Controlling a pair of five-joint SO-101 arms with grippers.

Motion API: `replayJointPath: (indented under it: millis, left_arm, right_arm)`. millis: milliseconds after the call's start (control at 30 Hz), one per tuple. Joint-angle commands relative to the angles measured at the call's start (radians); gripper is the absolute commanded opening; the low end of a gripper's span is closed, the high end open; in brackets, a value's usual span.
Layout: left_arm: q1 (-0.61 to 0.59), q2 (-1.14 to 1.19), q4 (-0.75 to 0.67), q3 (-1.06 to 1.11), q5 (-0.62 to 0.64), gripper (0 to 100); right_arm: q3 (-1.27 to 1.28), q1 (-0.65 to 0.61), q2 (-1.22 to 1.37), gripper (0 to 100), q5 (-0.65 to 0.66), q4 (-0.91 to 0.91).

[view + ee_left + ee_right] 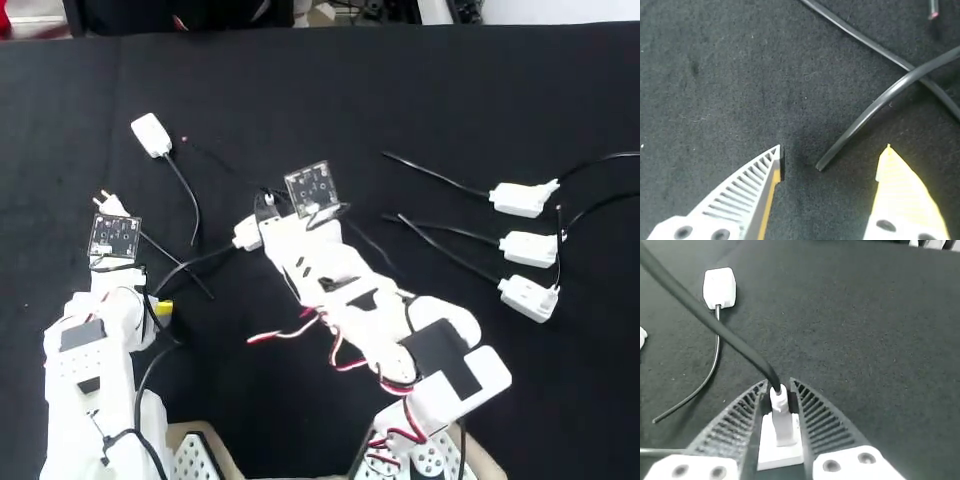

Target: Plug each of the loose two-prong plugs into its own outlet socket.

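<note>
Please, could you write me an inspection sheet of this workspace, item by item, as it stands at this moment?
Surface: black cloth covers the table; no stains seen.
Job's things: three white sockets in a column, far socket, middle socket, near socket. Each has a plug in it. Away from them: a loose socket with its cable lying alone, a plug with its prongs showing by the left arm, and another plug.
Clutter: nothing seen.
Grippers: left gripper is open and holds nothing; right gripper is shut on the other plug.
Cables: a thick black cable leaves the plug in the right gripper; a cable end lies before the left gripper; two cables cross beyond it.
Surroundings: dark shapes beyond the far edge, too unclear to name.
</note>
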Motion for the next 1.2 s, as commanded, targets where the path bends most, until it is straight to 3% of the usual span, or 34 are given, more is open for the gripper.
replayJointPath:
  millis: [0,867,1167]
  left_arm:
    - [-0.005,-0.017,0.005,-0.025,-0.006,30]
    - [-0.005,-0.017,0.005,-0.025,-0.006,30]
    - [-0.004,-0.017,0.005,-0.025,-0.006,30]
  right_arm:
    - [-0.061,-0.025,0.002,1.1,-0.008,0.109]
    - [-0.15,-0.04,-0.139,1.1,-0.003,0.675]
    - [-0.176,-0.028,-0.148,1.1,-0.026,0.684]
